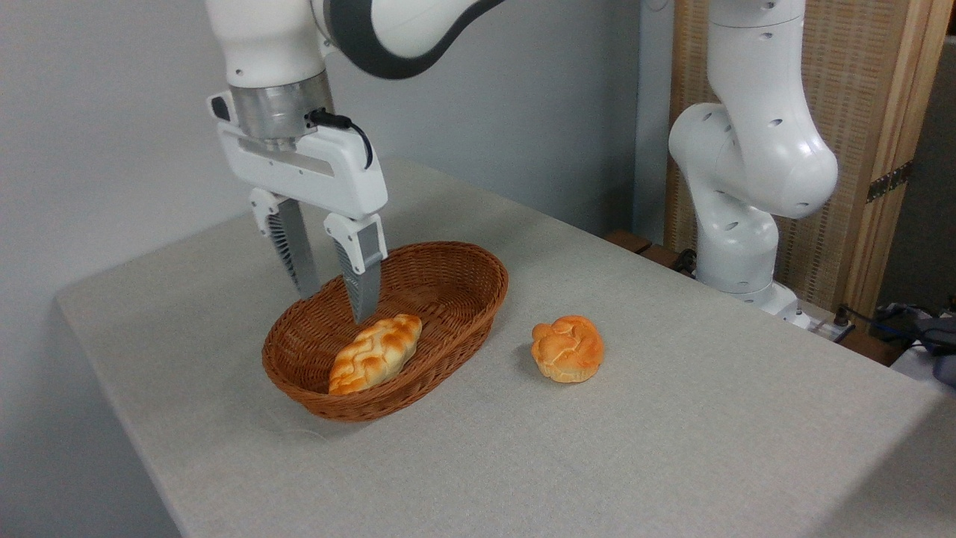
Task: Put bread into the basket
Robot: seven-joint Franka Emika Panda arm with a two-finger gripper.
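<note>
The braided golden bread (375, 353) lies inside the reddish-brown wicker basket (455, 258), resting in its near half with one pointed end toward the front rim. My gripper (334, 304) hangs just above the basket's left part, a little behind and left of the loaf. Its two grey fingers (364, 288) stand apart and hold nothing, so it is open. The right fingertip ends close above the loaf's far end without visibly touching it.
A round knotted orange bun (567, 348) sits on the grey tablecloth to the right of the basket. The arm's white base (739, 224) stands at the table's far right edge. A wooden screen (859, 112) rises behind it.
</note>
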